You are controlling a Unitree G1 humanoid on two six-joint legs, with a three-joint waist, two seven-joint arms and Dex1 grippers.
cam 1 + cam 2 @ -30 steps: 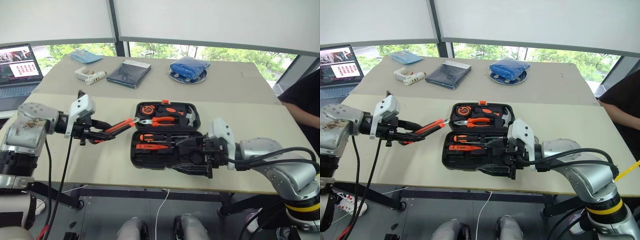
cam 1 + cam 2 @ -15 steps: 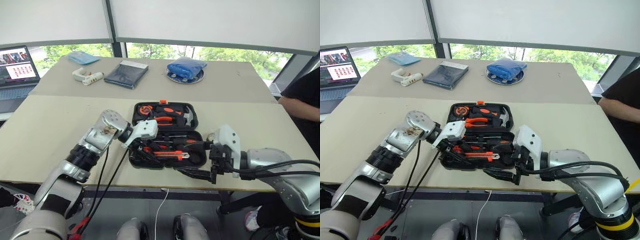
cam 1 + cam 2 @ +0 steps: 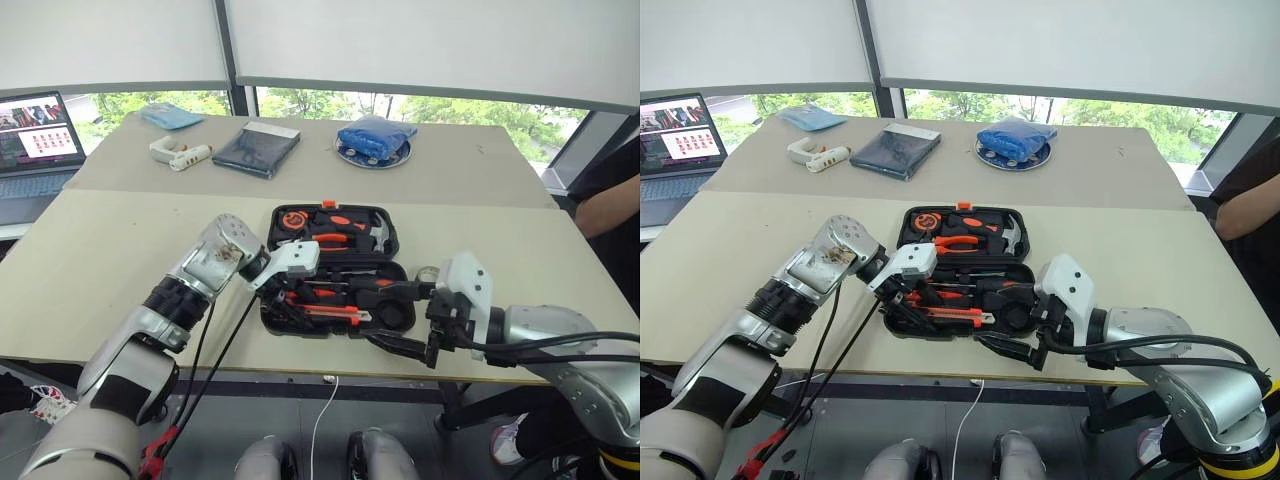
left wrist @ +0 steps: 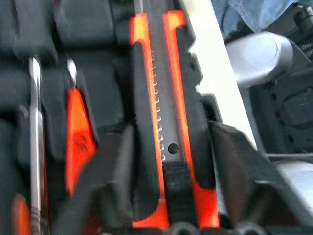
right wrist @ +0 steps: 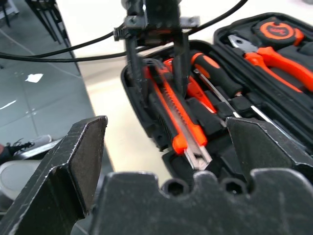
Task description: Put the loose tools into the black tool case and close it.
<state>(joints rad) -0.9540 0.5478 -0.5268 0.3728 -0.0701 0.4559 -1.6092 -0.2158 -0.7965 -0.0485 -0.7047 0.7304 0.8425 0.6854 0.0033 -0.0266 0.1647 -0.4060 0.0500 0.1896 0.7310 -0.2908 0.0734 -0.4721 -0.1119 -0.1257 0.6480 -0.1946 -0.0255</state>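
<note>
Orange utility knife between spread left gripper fingers; right gripper wide.

Utility knife flat in open case

utility knife in tool case front half, pliers behind.

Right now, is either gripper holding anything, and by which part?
The left gripper straddles the utility knife near its rear end as it lies in the black tool case; whether it grips cannot be told. The right gripper holds nothing.
</note>
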